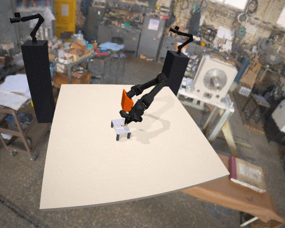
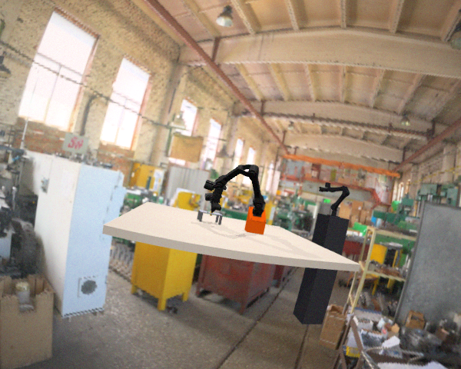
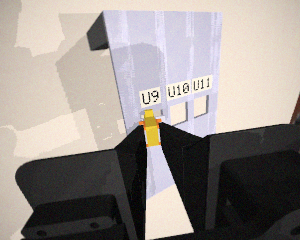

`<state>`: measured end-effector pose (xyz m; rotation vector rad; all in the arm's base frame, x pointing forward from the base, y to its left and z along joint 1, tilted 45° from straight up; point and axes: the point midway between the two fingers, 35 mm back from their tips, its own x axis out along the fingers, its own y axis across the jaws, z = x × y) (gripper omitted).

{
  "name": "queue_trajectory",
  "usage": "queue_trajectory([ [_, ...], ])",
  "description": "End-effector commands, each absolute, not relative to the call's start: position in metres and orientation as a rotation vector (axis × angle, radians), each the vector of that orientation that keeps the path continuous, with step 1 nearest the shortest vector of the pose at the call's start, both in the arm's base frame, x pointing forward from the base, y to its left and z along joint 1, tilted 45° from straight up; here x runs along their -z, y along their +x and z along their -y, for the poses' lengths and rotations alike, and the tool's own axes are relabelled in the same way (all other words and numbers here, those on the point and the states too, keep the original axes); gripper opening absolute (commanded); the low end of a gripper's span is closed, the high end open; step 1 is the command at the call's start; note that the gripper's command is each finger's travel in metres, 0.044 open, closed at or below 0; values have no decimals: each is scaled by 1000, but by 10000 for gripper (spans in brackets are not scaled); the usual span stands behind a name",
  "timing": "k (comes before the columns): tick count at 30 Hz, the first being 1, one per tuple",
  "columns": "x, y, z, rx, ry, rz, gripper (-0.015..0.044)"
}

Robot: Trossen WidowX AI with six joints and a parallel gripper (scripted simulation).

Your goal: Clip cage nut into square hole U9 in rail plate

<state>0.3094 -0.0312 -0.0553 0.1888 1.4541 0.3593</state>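
Nearest you, in the wrist view, your claw (image 1: 126, 122) (image 2: 215, 209) (image 3: 151, 129) was nearly closed, its two fingers pinching the cage nut (image 1: 125, 125) (image 3: 151, 131). The nut was yellow with orange bits at its sides, and it sat at the fingertips, over the near part of the U9 hole (image 3: 158, 113). You could not tell whether its wings had entered the hole or only hovered above it.

Your likeliest trouble was a lowering slightly off line: a wing would have caught the hole's edge, and the nut would have twisted in your grip. Had you opened too soon, the wings would have sprung out above the plate and the nut could have tipped or dropped through.

Just beyond, the U10 hole (image 3: 179, 113) lay close beside U9, so a sideways drift risked the wrong opening. The rail plate (image 1: 122, 130) (image 3: 140, 60) stood on short legs on the surface (image 1: 93, 171) (image 2: 175, 234); pressing hard might have slid it. Even after a good clip, a fingertip dragging on the nut as you withdrew could have pulled it loose.
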Motion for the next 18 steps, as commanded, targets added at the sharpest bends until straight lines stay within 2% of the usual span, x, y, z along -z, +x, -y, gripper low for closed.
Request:
queue_trajectory([
  [1, 56, 309, 31, -376, 196, -1454, 28],
  [18, 57, 310, 33, -409, 226, -1452, 28],
])
